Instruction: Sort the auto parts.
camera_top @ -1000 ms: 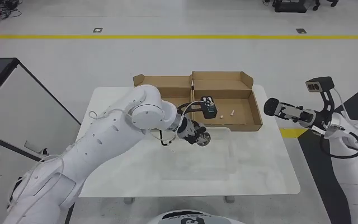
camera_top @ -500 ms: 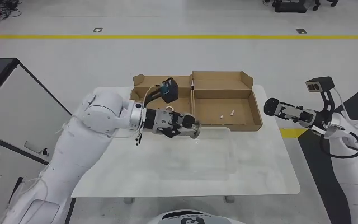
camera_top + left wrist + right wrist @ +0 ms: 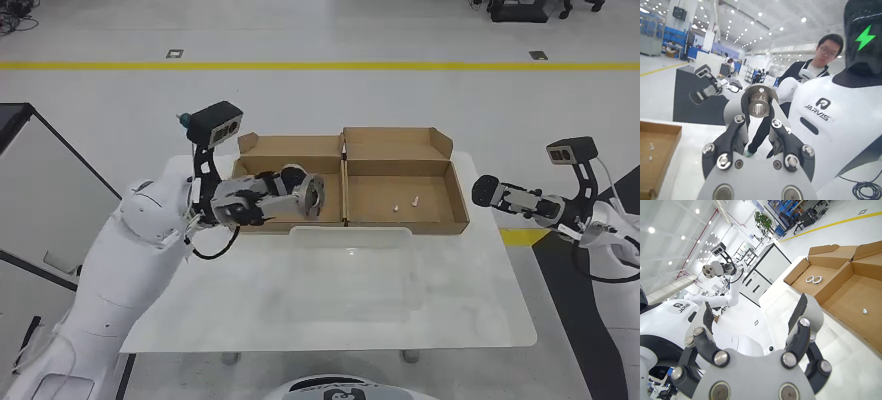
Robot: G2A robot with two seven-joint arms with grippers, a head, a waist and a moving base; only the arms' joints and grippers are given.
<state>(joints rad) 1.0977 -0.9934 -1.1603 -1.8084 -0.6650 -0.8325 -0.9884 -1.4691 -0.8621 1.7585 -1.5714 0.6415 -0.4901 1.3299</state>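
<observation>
Grips flanged metal part [image 3: 758,108] in left claw [image 3: 300,193] over left box [image 3: 797,273] with two rings [image 3: 814,279]; holds right claw [image 3: 755,303] wide, empty; shows perhaps screws [image 3: 405,203] in right box [image 3: 846,294].

Left gripper [image 3: 298,191], with flanged metal part [image 3: 310,193] clamped between fingers, carried from over white tray just in front of cardboard box [image 3: 400,140], leftward and toward far side; now held over box's left compartment. Wrist rolled: wrist camera [image 3: 215,122] swung from above right compartment, across left compartment, out past box's left end. Part's flange turned to face right compartment. Left arm [image 3: 150,225] drawn back from over table's left half to table's left edge.
</observation>
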